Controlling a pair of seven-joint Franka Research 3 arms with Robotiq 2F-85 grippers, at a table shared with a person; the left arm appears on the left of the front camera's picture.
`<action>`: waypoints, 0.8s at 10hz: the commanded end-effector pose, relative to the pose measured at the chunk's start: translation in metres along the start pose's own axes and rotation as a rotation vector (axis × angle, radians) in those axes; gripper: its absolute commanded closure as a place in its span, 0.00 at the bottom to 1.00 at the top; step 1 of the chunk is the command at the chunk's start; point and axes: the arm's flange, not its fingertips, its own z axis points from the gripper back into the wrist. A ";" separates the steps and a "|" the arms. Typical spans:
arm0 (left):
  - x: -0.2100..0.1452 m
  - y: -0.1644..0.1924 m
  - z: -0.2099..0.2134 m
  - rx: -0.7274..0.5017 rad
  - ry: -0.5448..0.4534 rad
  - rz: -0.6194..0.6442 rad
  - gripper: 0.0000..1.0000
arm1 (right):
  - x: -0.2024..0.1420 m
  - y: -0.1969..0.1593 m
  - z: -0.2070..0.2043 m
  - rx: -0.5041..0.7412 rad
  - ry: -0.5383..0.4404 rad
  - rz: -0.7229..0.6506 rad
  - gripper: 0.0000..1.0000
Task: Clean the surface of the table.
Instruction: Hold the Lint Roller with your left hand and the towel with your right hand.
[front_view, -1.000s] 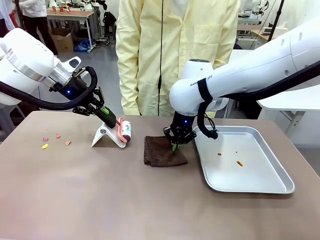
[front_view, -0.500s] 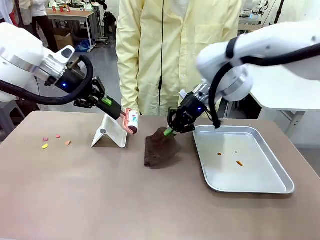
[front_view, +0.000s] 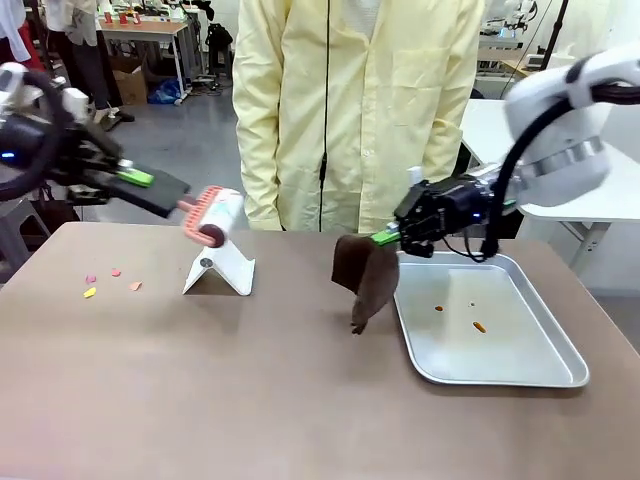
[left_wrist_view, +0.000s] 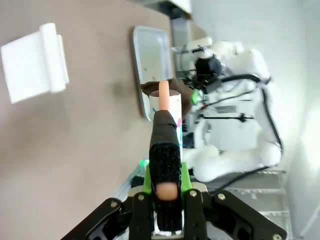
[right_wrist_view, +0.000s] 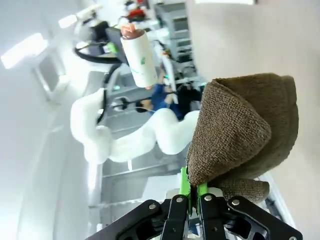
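Though its arm (front_view: 35, 150) is blurred, the left tool (front_view: 128, 178) is clamped on a lint roller (front_view: 212, 215), the right tool (front_view: 385, 238) pinched on a brown cloth (front_view: 366, 275) above the surface (front_view: 250, 390).

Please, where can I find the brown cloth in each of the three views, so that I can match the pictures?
Front view: the brown cloth hangs from the right gripper, at centre, left of the tray.
Left wrist view: the cloth is small, mid-picture, behind the tip of the lint roller.
Right wrist view: it is large, right of centre, above the fingers.
Shared landmark: the lint roller.
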 end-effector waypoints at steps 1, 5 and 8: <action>-0.044 0.019 0.047 -0.087 -0.038 -0.014 1.00 | -0.069 0.005 0.024 0.113 -0.262 0.004 1.00; -0.111 0.084 0.172 -0.173 -0.103 -0.003 1.00 | -0.189 -0.007 0.138 0.273 -0.589 0.072 1.00; -0.164 0.133 0.239 -0.169 -0.223 0.062 1.00 | -0.230 -0.043 0.218 0.307 -0.768 0.042 1.00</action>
